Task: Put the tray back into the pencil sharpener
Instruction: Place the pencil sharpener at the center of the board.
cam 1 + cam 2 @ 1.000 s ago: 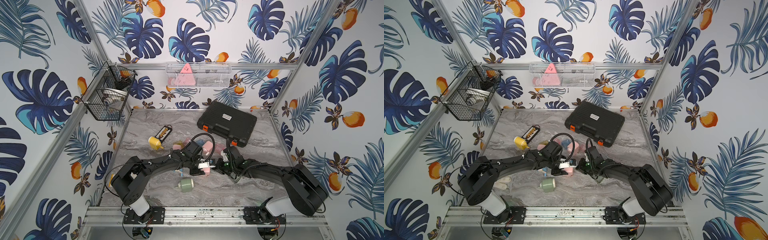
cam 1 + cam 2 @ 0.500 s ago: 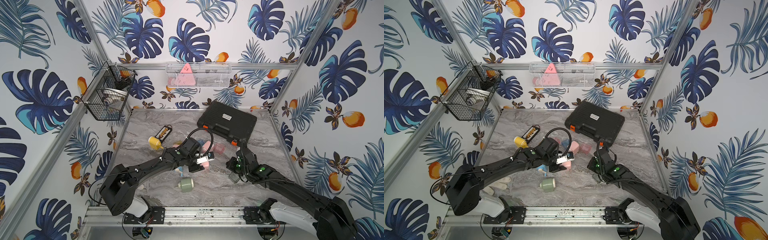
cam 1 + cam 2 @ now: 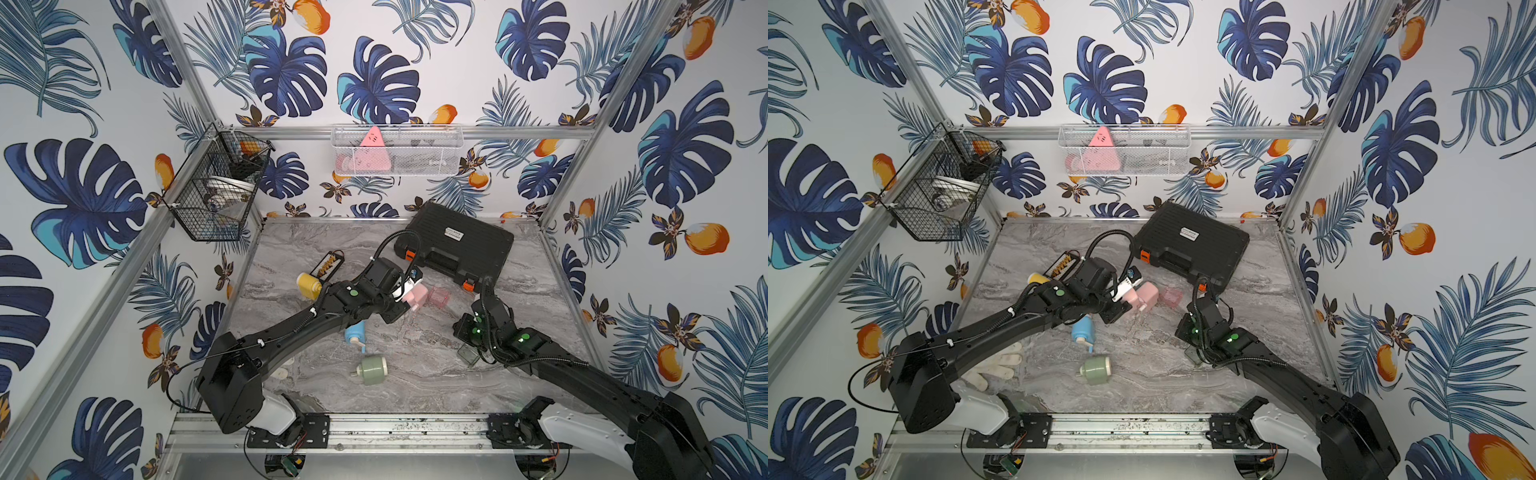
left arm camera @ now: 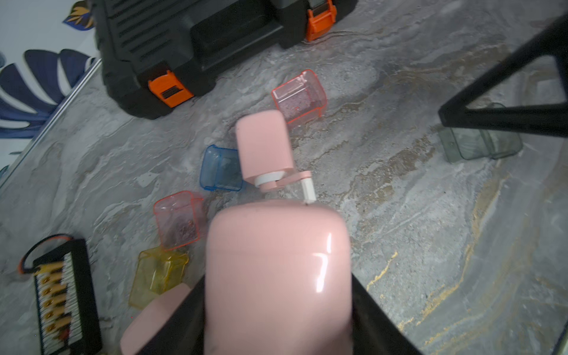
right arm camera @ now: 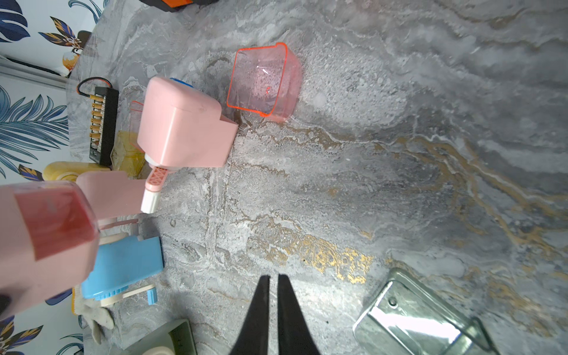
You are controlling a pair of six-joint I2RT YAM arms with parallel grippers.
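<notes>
My left gripper (image 4: pixel 276 295) is shut on a pink pencil sharpener (image 4: pixel 276 264), held off the table left of centre in both top views (image 3: pixel 404 294) (image 3: pixel 1128 297). The right wrist view shows a red-pink tray (image 5: pixel 52 221) sitting inside that held sharpener (image 5: pixel 43 270). My right gripper (image 5: pixel 273 277) hangs over bare marble to the right, apart from the sharpener. Its fingers stand nearly together with nothing between them. It shows in both top views (image 3: pixel 463 332) (image 3: pixel 1183 328).
A second pink sharpener (image 5: pixel 181 123), a loose pink tray (image 5: pixel 264 80), a blue sharpener (image 5: pixel 123 267) and a clear green tray (image 5: pixel 415 316) lie on the marble. Blue (image 4: pixel 219 169), pink (image 4: pixel 178 218) and yellow (image 4: pixel 156 273) trays lie left. A black case (image 3: pixel 457 245) sits behind.
The right gripper has drawn back to the right, away from the held sharpener where both grippers met. The left arm has carried the sharpener up and toward the back.
</notes>
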